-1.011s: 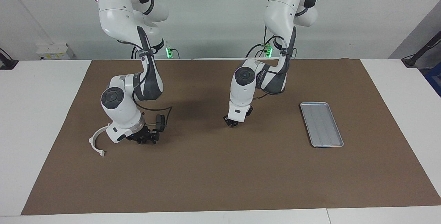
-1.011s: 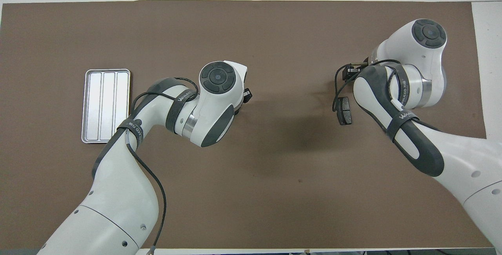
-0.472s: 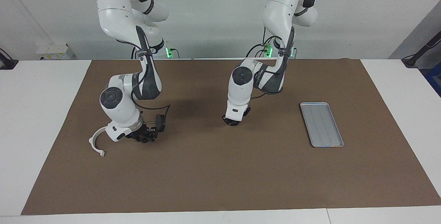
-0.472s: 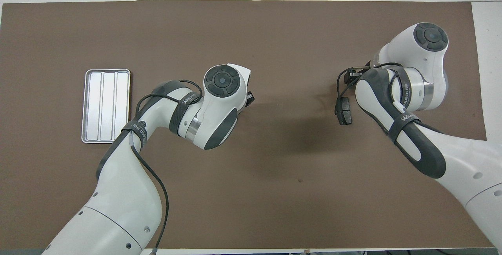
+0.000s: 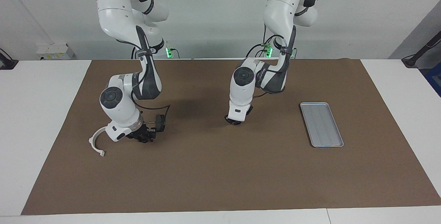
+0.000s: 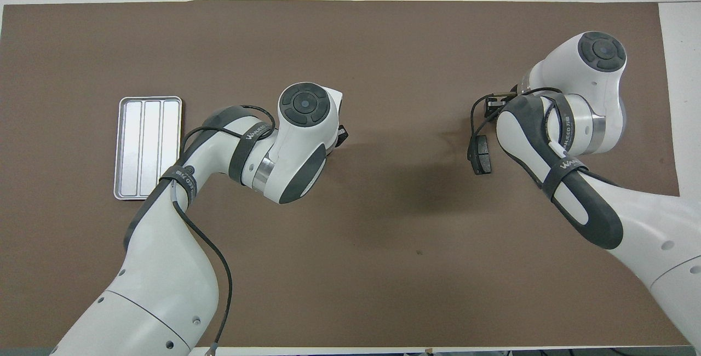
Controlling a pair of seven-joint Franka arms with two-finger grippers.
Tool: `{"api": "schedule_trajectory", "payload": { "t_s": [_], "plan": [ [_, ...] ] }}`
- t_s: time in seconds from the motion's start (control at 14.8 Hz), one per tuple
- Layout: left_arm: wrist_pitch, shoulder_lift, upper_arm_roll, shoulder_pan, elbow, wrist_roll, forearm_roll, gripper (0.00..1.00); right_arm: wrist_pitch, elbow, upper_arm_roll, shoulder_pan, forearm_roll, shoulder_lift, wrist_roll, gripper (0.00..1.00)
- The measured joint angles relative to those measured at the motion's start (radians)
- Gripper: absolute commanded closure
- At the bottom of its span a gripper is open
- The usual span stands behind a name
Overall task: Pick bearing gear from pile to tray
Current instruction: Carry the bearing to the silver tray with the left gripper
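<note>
right gripper [image 5: 143, 138] low over mat, next to white half-ring bracket [image 5: 95, 142], can't tell grip. left gripper [image 5: 234, 121] mid-mat, grip unclear too, nearer tray [image 5: 321, 124].

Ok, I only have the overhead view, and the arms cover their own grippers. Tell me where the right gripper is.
Observer: The right gripper is down low at the brown mat, toward the right arm's end of the table.
Operator: Report anything beside it that I can't see.
Observer: A white curved half-ring bracket lies flat on the mat right beside it. From your angle the right arm's wrist covers it.
Operator: Now give me the left gripper.
Observer: The left gripper hangs low over bare mat near the middle, apart from the shallow light-grey metal tray. I cannot tell whether it carries anything.
</note>
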Motion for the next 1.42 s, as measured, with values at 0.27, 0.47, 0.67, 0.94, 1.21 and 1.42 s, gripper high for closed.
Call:
{"api": "schedule_trajectory", "payload": {
  "t_s": [0.27,0.47,0.67,0.94,1.21,1.42],
  "plan": [
    [-0.091,-0.072,0.011,0.065,0.000,0.071,0.011,1.00,0.000,-0.001,0.000,0.000,0.000,0.000,0.000,0.96],
    [-0.131,-0.131,0.014,0.171,-0.020,0.214,0.013,1.00,0.001,-0.001,0.000,0.000,0.000,-0.001,0.000,1.00],
    [-0.138,-0.172,0.015,0.261,-0.072,0.347,0.013,1.00,0.007,0.000,0.003,0.002,0.001,-0.002,0.003,1.00],
    [-0.138,-0.191,0.015,0.350,-0.122,0.500,0.013,1.00,0.006,0.037,0.007,0.039,0.002,-0.024,0.026,1.00],
    [-0.138,-0.197,0.016,0.447,-0.126,0.655,0.013,1.00,-0.061,0.100,-0.036,0.175,0.002,-0.071,0.075,1.00],
    [-0.132,-0.209,0.016,0.487,-0.152,0.710,0.013,1.00,-0.197,0.248,-0.049,0.304,0.002,-0.084,0.138,1.00]
  ]
}}
